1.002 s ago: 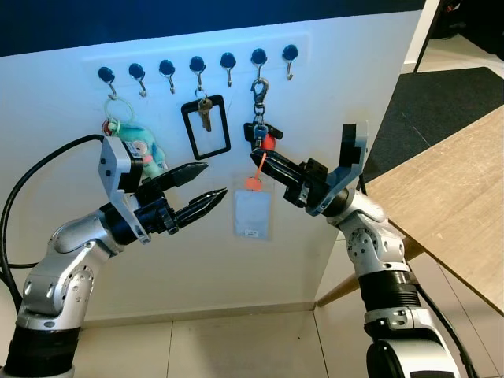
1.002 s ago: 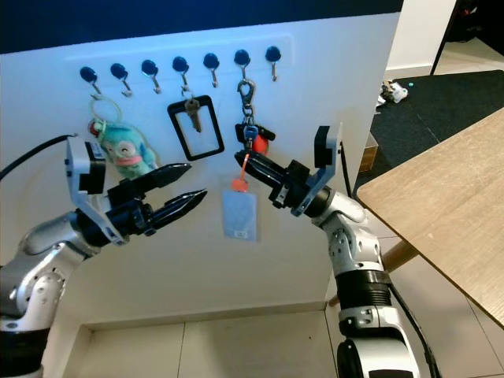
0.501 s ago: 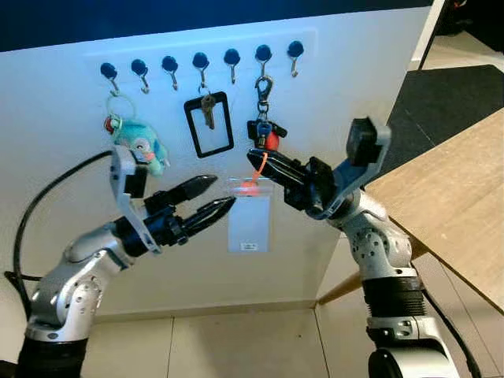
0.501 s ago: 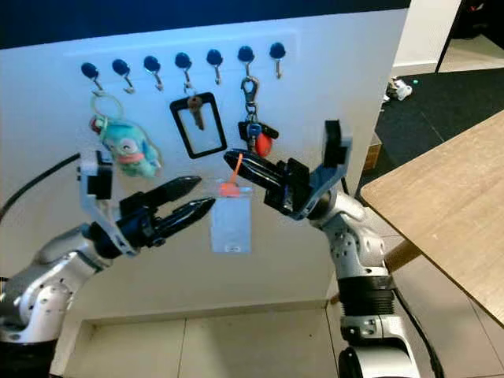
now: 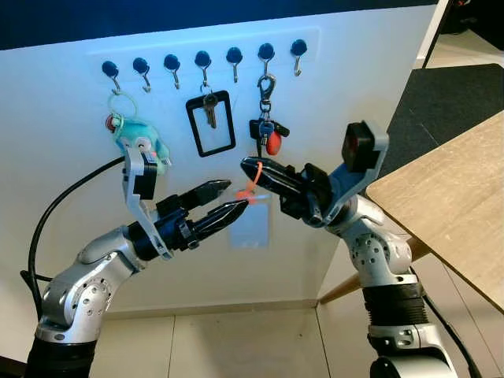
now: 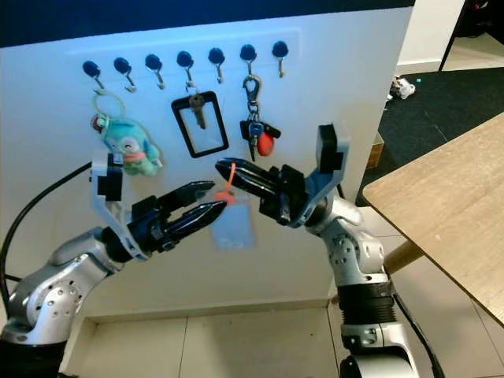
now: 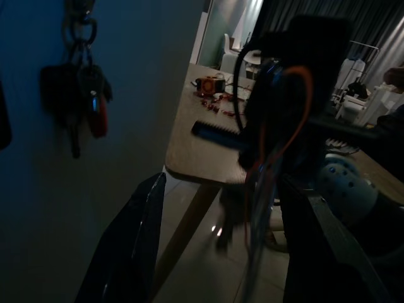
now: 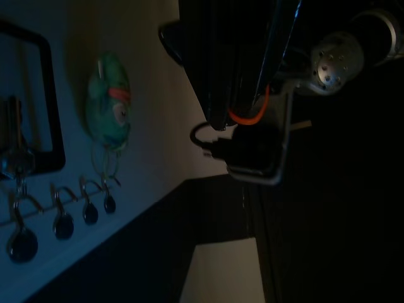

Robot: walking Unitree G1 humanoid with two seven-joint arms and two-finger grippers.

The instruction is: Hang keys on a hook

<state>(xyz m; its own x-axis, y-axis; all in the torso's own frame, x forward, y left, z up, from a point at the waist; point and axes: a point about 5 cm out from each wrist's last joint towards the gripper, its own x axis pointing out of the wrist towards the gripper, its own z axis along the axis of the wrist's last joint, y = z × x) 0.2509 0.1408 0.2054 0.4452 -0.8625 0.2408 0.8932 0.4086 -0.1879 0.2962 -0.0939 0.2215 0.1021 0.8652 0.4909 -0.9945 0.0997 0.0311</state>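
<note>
Two grippers meet below the hook rack: our right gripper fingers pinch the orange-looped badge tag; left gripper fingers sit slightly apart at the loop.

A row of hooks runs along the wall ahead of me. A plush keychain hangs at the left, a frame tag in the middle, a key bunch to its right. Below them, my two sets of fingers meet at a card tag. The table stands to my right.
</note>
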